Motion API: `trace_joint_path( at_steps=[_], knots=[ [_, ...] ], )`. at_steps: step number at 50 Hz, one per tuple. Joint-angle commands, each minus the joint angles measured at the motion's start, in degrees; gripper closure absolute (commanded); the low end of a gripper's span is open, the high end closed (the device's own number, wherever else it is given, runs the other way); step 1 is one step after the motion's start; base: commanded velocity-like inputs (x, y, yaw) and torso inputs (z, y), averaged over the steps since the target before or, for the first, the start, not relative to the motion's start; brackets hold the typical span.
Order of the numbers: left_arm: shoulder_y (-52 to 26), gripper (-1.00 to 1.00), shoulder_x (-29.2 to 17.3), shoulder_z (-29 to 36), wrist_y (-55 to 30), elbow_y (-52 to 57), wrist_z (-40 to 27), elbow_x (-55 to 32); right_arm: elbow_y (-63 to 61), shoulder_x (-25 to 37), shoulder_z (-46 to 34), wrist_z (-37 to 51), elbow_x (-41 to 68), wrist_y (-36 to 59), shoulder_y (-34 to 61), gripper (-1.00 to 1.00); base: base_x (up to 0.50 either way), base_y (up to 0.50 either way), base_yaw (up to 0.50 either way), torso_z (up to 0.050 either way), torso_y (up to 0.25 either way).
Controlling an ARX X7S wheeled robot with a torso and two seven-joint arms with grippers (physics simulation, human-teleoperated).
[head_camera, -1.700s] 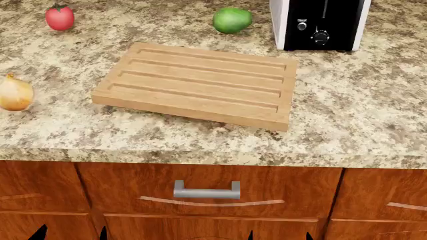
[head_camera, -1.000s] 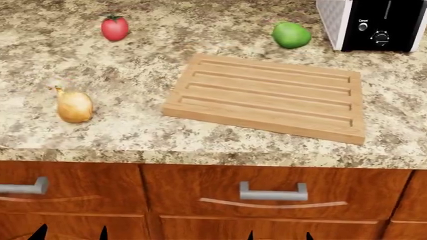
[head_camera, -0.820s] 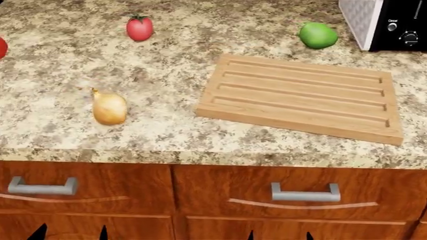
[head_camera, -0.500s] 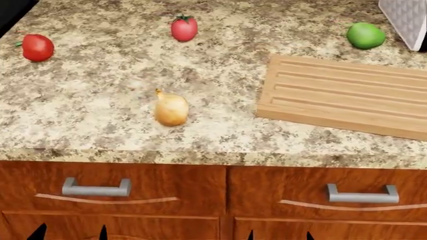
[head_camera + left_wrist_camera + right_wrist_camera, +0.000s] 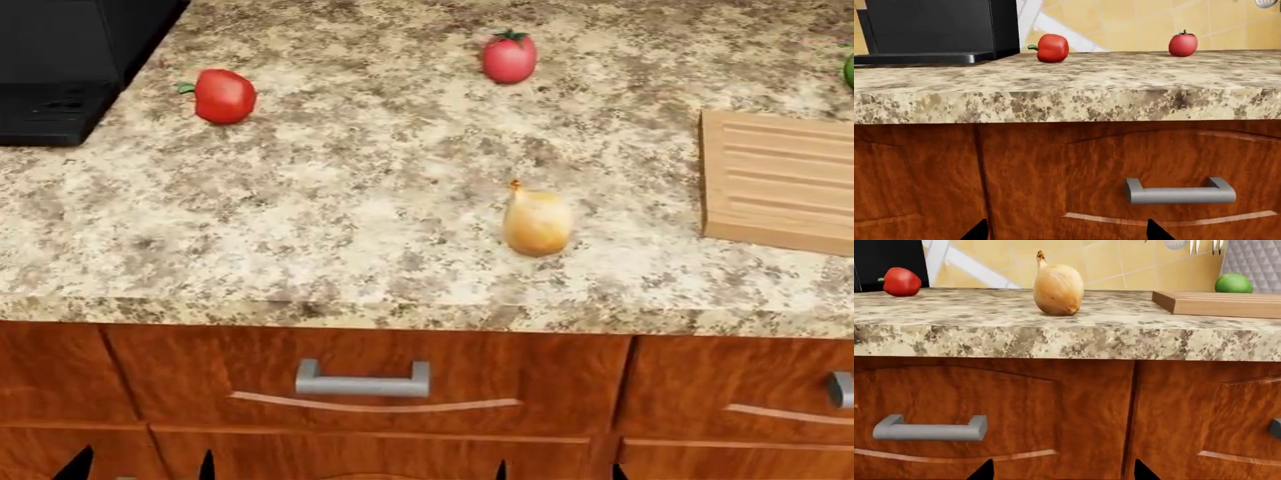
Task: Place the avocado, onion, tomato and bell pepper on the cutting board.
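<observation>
The round yellow-tan onion point(image 5: 537, 222) stands on the speckled granite counter point(image 5: 334, 200) near its front edge, long axis roughly upright, pointed tip tilted toward the back and left. The grooved light-wood cutting board point(image 5: 781, 182) lies apart to its right. The small red tomato point(image 5: 509, 57) and lobed red bell pepper point(image 5: 222, 96), green stem pointing left, sit farther back. Only dark fingertips of both grippers show, spread apart, gripping nothing.
</observation>
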Motion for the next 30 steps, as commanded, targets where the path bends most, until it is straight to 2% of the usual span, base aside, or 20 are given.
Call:
trace_joint_path(
  at_steps=[1,4,6,10,16,17,23,25,30],
  knots=[
    [-0.1,-1.0,-0.6,1.1,0.9,-0.7,-1.2,0.9,-0.1,0.4,-0.4,0.8,0.4,0.4,0.1,-1.0,0.0,0.0,0.0,0.0,0.0],
    [-0.1,-1.0,-0.6,1.4,1.4,-0.6,-2.5,2.2,-0.9,0.7,-0.7,1.4,0.0,2.5,0.2,-1.0,0.0,0.0,0.0,0.0,0.0],
    [0.3,-1.0,-0.9,2.0,1.3,0.2,-2.5,2.8,-2.0,1.3,-3.3,3.6,-5.2,6.6,1.1,-1.0,0.0,0.0,0.0,0.0,0.0],
    [1.2,-1.0,-1.8,1.1,-2.4,5.1,-2.4,0.9,-5.9,1.7,-3.3,4.8,-6.3,9.5,1.1,-1.0,0.0,0.0,0.0,0.0,0.0],
    [-0.3,-1.0,-3.3,-0.2,-16.2,17.1,-4.4,0.4,-19.7,3.0,-2.2,4.4,-5.6,22.0,3.5,-1.0,0.0,0.0,0.0,0.0,0.0],
    [-0.5,-1.0,-3.5,-0.6,-18.6,19.1,-4.6,-0.2,-21.2,4.6,-4.7,5.9,-10.5,23.5,4.0,-1.0,0.0,0.0,0.0,0.0,0.0],
    [-2.3,-1.0,-5.1,-0.9,-30.8,31.9,-6.1,0.1,-29.3,4.9,-5.8,5.4,-12.8,33.9,6.9,-1.0,0.0,0.0,0.0,0.0,0.0],
    [-3.3,-1.0,-6.4,-0.6,-33.1,34.4,-5.6,0.4,-31.8,4.6,-6.1,5.0,-13.0,36.7,7.9,-1.0,0.0,0.0,0.0,0.0,0.0],
    [-6.5,-1.0,-6.4,-3.0,-38.7,37.7,-5.7,-1.9,-35.5,5.2,-7.0,4.3,-14.4,41.4,10.8,-1.0,0.0,0.0,0.0,0.0,0.0]
  ],
)
